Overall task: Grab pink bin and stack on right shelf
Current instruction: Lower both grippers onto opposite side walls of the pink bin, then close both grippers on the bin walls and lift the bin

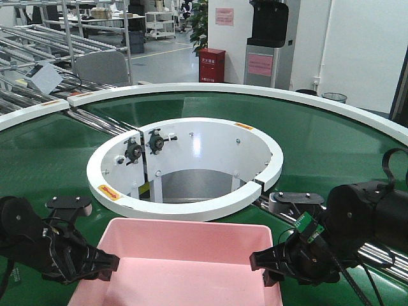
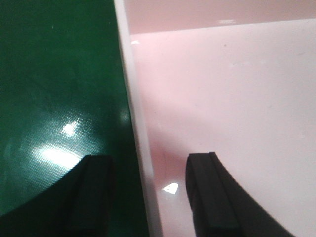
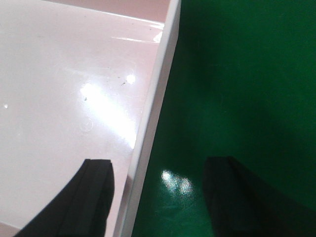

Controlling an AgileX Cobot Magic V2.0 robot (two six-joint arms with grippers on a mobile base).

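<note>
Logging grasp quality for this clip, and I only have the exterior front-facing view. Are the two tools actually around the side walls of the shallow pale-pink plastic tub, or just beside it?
Observer: The left wrist view shows the left tool astride the left wall of the shallow pale-pink plastic tub. One finger is inside and one is over the green conveyor belt.
Reviewer: Clamped?
Observer: No, it is open. That view shows a gap between the wall and each finger.
Reviewer: And the right side?
Observer: The right wrist view shows the right tool likewise astride the right wall. It is open too, with the outer finger well off the wall.
</note>
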